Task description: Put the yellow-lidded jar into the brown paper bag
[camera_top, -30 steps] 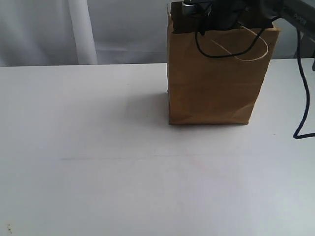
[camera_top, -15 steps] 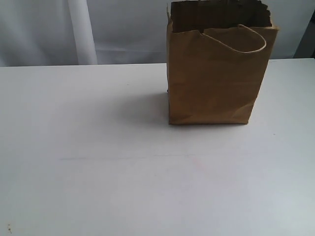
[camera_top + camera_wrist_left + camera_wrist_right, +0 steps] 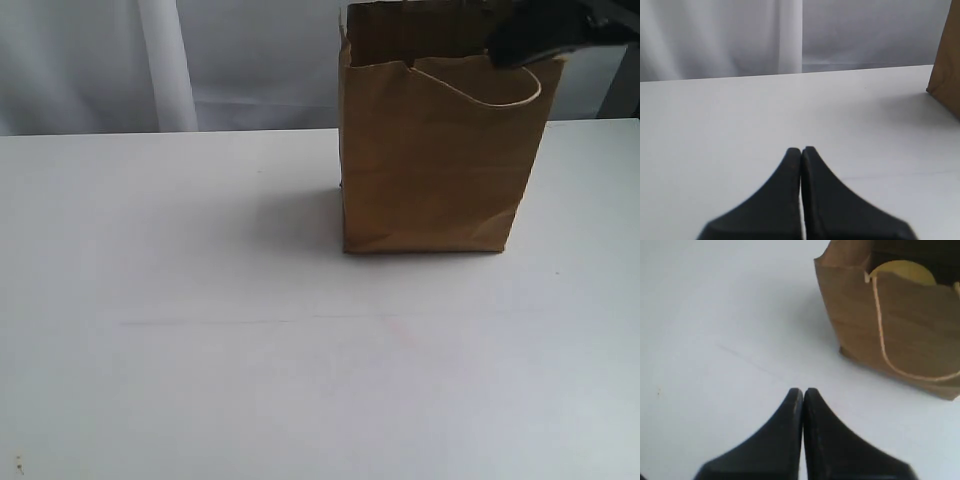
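yellow-lidded jar (image 3: 902,272), where it sits: already inside the bag; only an arc of its lid shows over the rim.
tabletop (image 3: 200,350): white, carrying just the bag.
brown paper bag (image 3: 430,170): upright near the far edge, toward the far right corner, mouth open upward.
right arm (image 3: 550,30): a dark blur over the bag's top, clearly the nearer arm.
right end effector (image 3: 803,392): pinched closed, holding nothing.
left end effector (image 3: 801,150): tips pressed together, empty, well apart from the bag.
key relation: the jar lies ahead of the right fingertips, below the bag's rim; judging by the lid facing the mouth, its long axis is upright.
task state: placement looks done.
hidden: the jar's body and label, and the bag's floor.
handle (image 3: 500,95): a thin loop drooping over the front face.
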Tool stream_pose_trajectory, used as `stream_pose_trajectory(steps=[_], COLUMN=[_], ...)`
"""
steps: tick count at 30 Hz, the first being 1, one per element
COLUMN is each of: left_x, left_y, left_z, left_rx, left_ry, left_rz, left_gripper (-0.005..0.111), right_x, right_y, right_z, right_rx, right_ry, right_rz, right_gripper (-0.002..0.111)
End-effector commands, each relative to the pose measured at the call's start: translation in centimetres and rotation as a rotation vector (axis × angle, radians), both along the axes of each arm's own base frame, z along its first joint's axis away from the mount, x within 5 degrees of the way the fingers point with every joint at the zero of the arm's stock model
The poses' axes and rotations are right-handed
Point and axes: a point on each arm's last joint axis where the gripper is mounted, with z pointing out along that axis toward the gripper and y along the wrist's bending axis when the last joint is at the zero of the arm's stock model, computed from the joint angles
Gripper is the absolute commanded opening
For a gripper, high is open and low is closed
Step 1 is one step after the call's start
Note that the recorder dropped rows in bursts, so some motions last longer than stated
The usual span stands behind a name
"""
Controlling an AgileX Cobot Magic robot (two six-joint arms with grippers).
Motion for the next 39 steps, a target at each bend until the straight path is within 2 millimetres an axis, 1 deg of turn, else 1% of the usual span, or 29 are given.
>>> stream_pose_trajectory(steps=[1,2,3,4,5,7,10,13,17,23,28,33,36,38,39], left_x=[0.0,0.0,0.0,0.0,0.0,0.0,0.0,0.0,0.0,0.0,0.0,0.0,0.0,0.0,0.0], left_y=[-0.1,-0.1,-0.1,-0.1,-0.1,-0.1,-0.1,-0.1,-0.1,-0.1,-0.1,-0.1,-0.1,-0.1,-0.1], left_z=[0.1,0.1,0.1,0.1,0.1,0.1,0.1,0.1,0.1,0.1,0.1,0.1,0.1,0.1,0.1], left_rx=[-0.007,-0.007,-0.007,-0.007,-0.007,-0.007,-0.007,-0.007,-0.007,-0.007,-0.007,-0.007,-0.007,-0.007,-0.007], left_ry=[-0.009,-0.009,-0.009,-0.009,-0.009,-0.009,-0.009,-0.009,-0.009,-0.009,-0.009,-0.009,-0.009,-0.009,-0.009], left_rz=[-0.006,-0.006,-0.006,-0.006,-0.006,-0.006,-0.006,-0.006,-0.006,-0.006,-0.006,-0.006,-0.006,-0.006,-0.006], left_gripper=[0.001,0.001,0.001,0.001,0.001,0.001,0.001,0.001,0.001,0.001,0.001,0.001,0.001,0.001,0.001], right_x=[-5.7,-6.9,-9.2,-10.3,-12.3,-14.3,-16.3,-17.9,-19.7,-21.1,-20.8,-19.7,-19.1,-19.0,-18.8], right_y=[0.6,0.7,0.9,1.0,1.2,1.3,1.2,1.0,1.1,1.1,0.5,-0.9,-2.0,-2.6,-2.9], right_z=[-2.3,-2.6,-4.0,-4.9,-6.4,-7.9,-9.6,-10.3,-10.8,-10.4,-10.4,-9.5,-9.4,-10.2,-11.0], right_rx=[0.073,0.091,0.126,0.146,0.176,0.2,0.233,0.239,0.242,0.244,0.153,0.035,-0.047,-0.102,-0.126], right_ry=[-0.031,-0.049,-0.077,-0.087,-0.098,-0.114,-0.163,-0.243,-0.262,-0.333,-0.393,-0.571,-0.709,-0.774,-0.786], right_rz=[0.056,0.069,0.096,0.107,0.127,0.142,0.123,0.102,0.131,0.141,0.126,0.003,-0.104,-0.177,-0.202], right_gripper=[0.0,0.0,0.0,0.0,0.0,0.0,0.0,0.0,0.0,0.0,0.0,0.0,0.0,0.0,0.0])
